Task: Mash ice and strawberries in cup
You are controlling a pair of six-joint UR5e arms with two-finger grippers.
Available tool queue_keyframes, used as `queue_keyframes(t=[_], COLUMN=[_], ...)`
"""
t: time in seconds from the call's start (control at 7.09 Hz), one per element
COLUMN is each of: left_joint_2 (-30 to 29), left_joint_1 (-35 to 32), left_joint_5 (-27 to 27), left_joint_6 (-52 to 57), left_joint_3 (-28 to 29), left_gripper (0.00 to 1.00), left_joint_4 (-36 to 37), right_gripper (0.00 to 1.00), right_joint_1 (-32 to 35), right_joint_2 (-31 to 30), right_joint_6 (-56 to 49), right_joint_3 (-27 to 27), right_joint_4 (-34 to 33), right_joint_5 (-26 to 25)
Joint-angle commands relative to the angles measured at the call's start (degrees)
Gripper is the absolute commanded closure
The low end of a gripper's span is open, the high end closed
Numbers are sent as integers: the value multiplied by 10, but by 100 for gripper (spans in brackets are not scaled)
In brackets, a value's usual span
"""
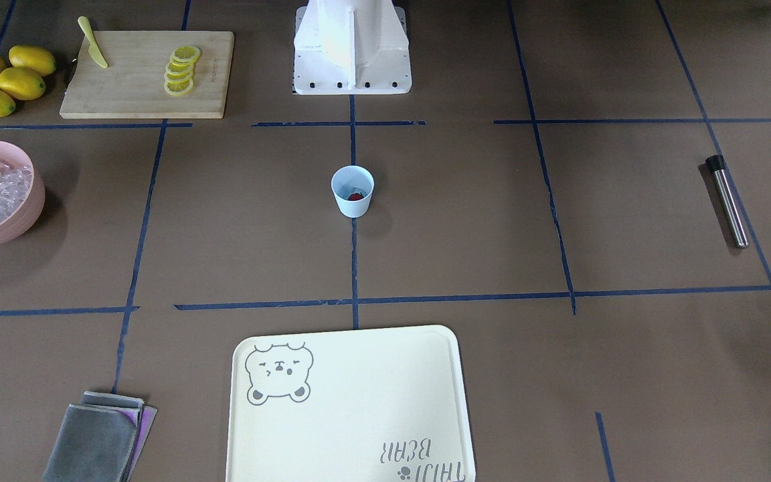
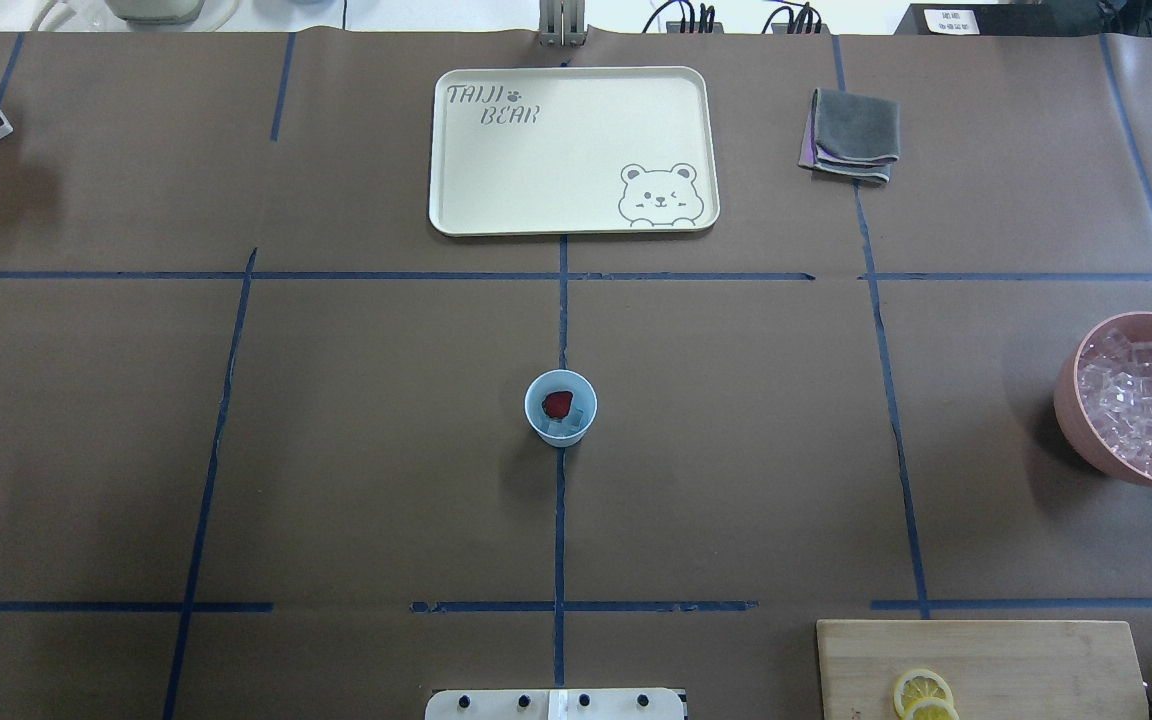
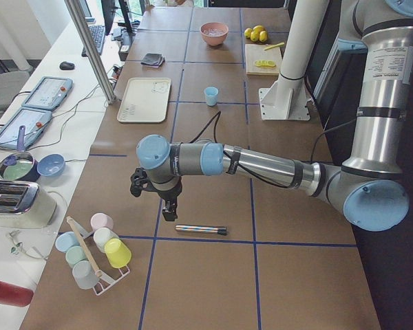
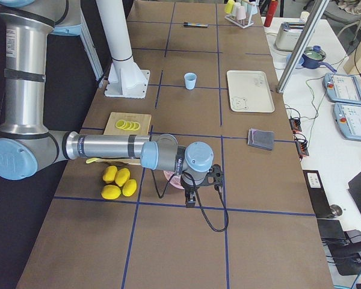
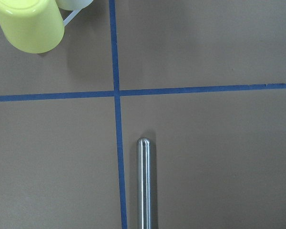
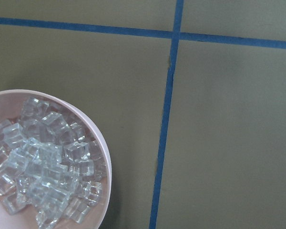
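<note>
The pale blue cup (image 2: 560,407) stands at the table's middle and also shows in the front view (image 1: 353,191). In it lie a dark-red strawberry piece (image 2: 558,403) and a few clear ice cubes (image 2: 570,426). Most of the ice (image 2: 1141,400) is piled in the pink bowl (image 2: 1071,400) at the robot's right, under the right wrist camera (image 6: 43,167). My left gripper (image 3: 167,214) hangs just above a steel muddler (image 3: 201,229); it is open. My right gripper (image 4: 191,202) hangs beside the bowl; it is open.
A cream bear tray (image 2: 573,150) lies beyond the cup, with folded grey cloths (image 2: 851,135) to its right. A wooden board (image 1: 148,73) holds lemon slices (image 1: 180,70) and a yellow knife (image 1: 93,51); whole lemons (image 1: 7,79) lie beside it. A cup rack (image 3: 93,251) stands near the muddler.
</note>
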Motion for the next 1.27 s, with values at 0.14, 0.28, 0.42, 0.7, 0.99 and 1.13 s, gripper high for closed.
queue_keyframes(t=[0.14,0.28,0.42,0.7,0.99,1.13], left_joint_2=[24,27,27,27,27,26], left_joint_1=[2,2,2,2,2,3], left_joint_5=[1,3,3,3,2,2], left_joint_6=[5,5,5,5,5,5], left_joint_3=[-1,-9,-5,-4,-4,-4], left_gripper=[0,0,0,0,0,0], left_joint_4=[-31,-30,-29,-28,-29,-29], right_gripper=[0,0,0,0,0,0], right_joint_1=[1,1,1,1,1,1], right_joint_2=[6,6,5,4,5,3], right_joint_6=[-1,-1,-1,0,2,3], right_joint_3=[2,1,0,-2,-2,-2], right_joint_4=[-1,0,1,2,3,4], right_joint_5=[-1,-1,-2,-2,-2,-2])
